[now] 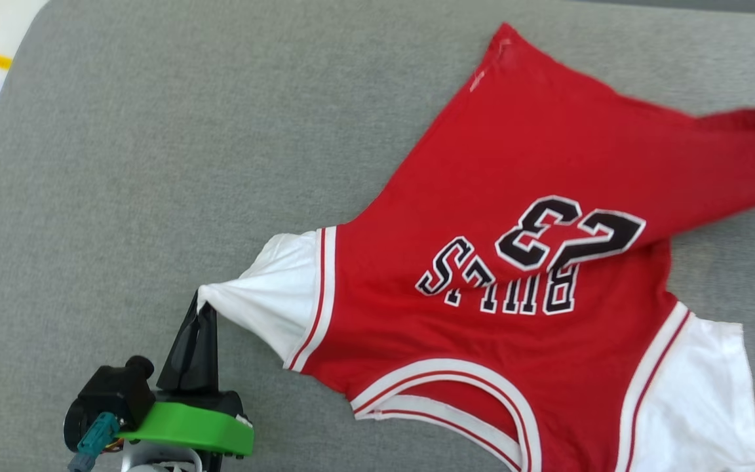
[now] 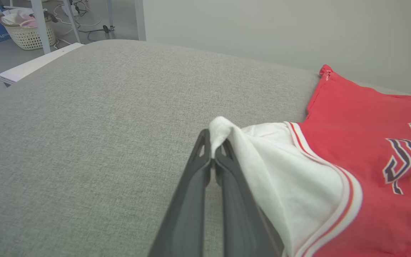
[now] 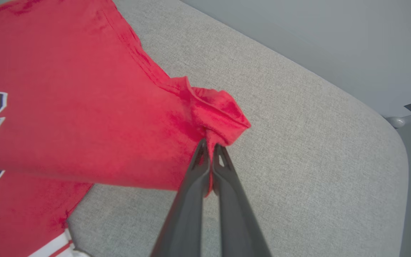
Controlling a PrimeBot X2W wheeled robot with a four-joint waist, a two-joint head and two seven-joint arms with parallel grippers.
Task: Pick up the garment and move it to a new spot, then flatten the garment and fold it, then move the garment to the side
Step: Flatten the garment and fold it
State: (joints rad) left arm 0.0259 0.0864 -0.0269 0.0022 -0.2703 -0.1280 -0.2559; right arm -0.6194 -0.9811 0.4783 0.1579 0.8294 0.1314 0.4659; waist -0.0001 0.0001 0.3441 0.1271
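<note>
Left tool [image 1: 204,313] clamps the garment [image 1: 535,164] by a white sleeve — right wrist view: right tool [image 3: 211,147] clamps red corner.

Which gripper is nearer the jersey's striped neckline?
Left. The left gripper pinches the white sleeve next to the neckline; the right gripper is shut on a red hem corner at the opposite end of the jersey.

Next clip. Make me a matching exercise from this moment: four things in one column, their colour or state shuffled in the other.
1. left gripper
2. right gripper
3. lettering
4. padded surface

A. grey
B. shut on a red corner of the shirt
C. black, edged in white
D. shut on the tip of the white sleeve

Pairs: 1-D, 2-B, 3-C, 4-A
</note>
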